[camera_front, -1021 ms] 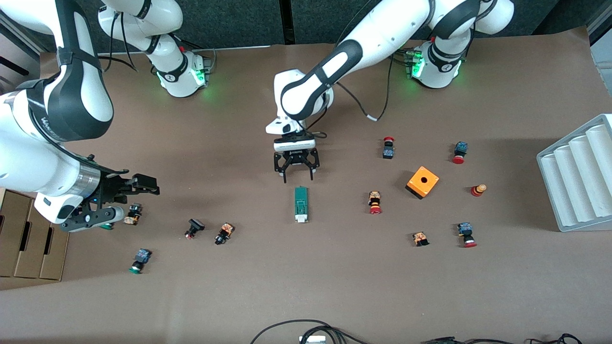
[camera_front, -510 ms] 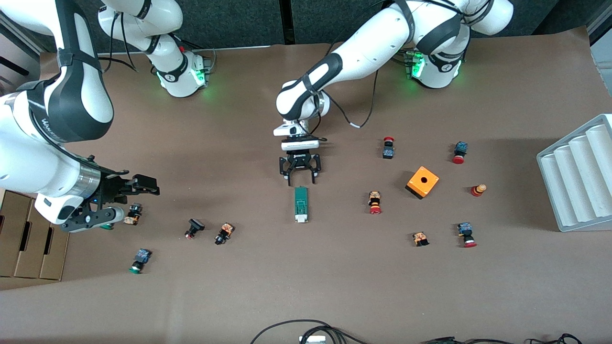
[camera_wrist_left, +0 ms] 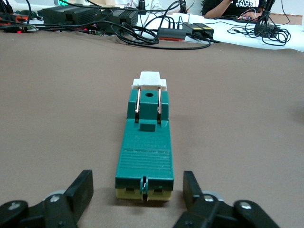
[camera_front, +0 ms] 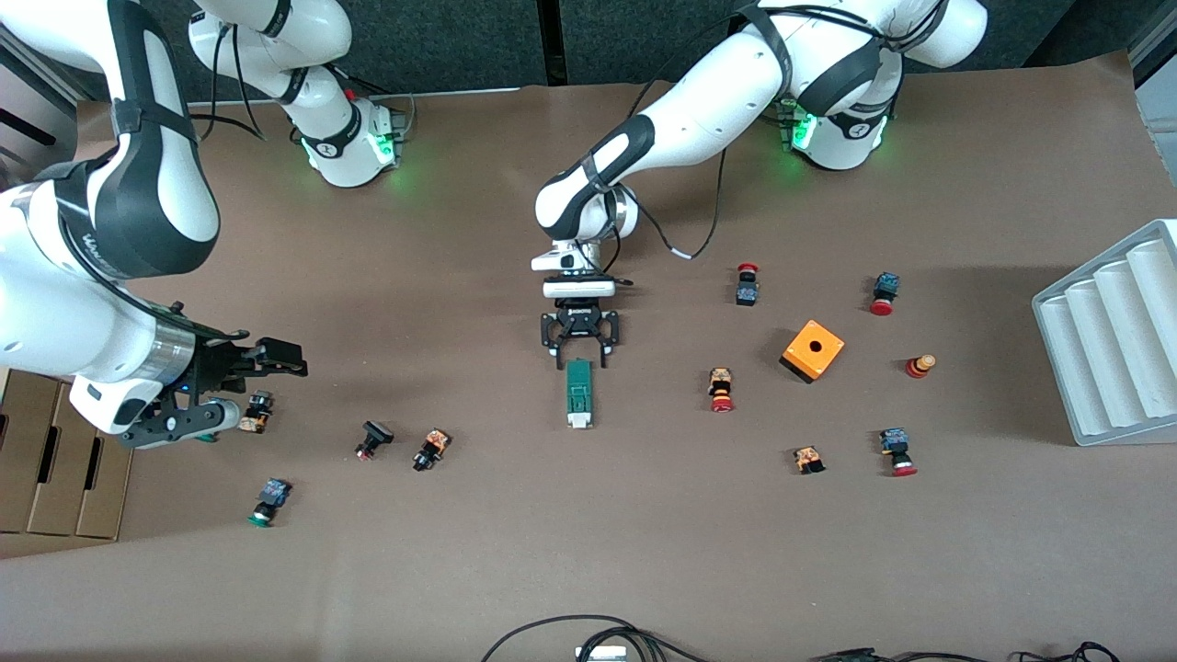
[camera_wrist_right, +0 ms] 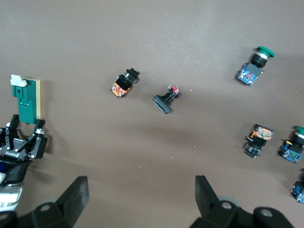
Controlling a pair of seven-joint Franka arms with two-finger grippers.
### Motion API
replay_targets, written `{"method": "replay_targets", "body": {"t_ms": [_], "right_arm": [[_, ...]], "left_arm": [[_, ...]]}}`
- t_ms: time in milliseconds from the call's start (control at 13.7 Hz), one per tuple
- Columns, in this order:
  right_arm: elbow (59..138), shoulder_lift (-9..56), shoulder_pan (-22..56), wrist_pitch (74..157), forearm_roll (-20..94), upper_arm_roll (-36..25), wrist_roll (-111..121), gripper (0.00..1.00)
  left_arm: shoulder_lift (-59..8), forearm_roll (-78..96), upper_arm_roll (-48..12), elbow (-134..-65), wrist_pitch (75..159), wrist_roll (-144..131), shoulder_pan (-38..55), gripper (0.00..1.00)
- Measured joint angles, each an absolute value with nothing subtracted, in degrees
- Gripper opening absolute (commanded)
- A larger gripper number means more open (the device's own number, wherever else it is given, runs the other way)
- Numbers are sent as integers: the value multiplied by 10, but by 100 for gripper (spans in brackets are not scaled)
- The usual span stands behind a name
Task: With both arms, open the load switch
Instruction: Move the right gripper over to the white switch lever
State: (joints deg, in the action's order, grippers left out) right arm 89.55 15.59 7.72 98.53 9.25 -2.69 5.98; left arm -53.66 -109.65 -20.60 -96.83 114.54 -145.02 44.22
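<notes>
The load switch point(camera_front: 578, 393) is a slim dark-green block with a white end, lying flat mid-table. In the left wrist view the load switch point(camera_wrist_left: 145, 142) shows a yellowish base at its near end. My left gripper point(camera_front: 580, 362) is low at the end of the switch farther from the front camera. It is open, with one finger on each side of that end and a gap on both sides point(camera_wrist_left: 137, 186). My right gripper point(camera_front: 244, 384) hangs open and empty above push buttons at the right arm's end of the table point(camera_wrist_right: 141, 187), from where the load switch point(camera_wrist_right: 26, 97) is also seen.
An orange cube with a hole point(camera_front: 813, 349) and several push buttons point(camera_front: 722, 389) lie toward the left arm's end. A grey ridged tray point(camera_front: 1108, 340) stands at that table edge. More push buttons point(camera_front: 430, 450) lie toward the right arm's end, beside cardboard boxes point(camera_front: 55, 460).
My left gripper has come down and forward until its fingers straddle the switch's end, and its fingers have narrowed. The right arm has hardly moved.
</notes>
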Motion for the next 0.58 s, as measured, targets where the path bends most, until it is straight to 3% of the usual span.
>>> {"method": "replay_targets", "body": {"t_ms": [219, 583], "right_arm": [[896, 182, 88, 986, 92, -24, 64, 100], [896, 233, 175, 1045, 58, -23, 64, 99]], "left_arm": [[-554, -1102, -203, -962, 1091, -1452, 466, 75], [-563, -1102, -203, -945, 1091, -1452, 469, 72]]}}
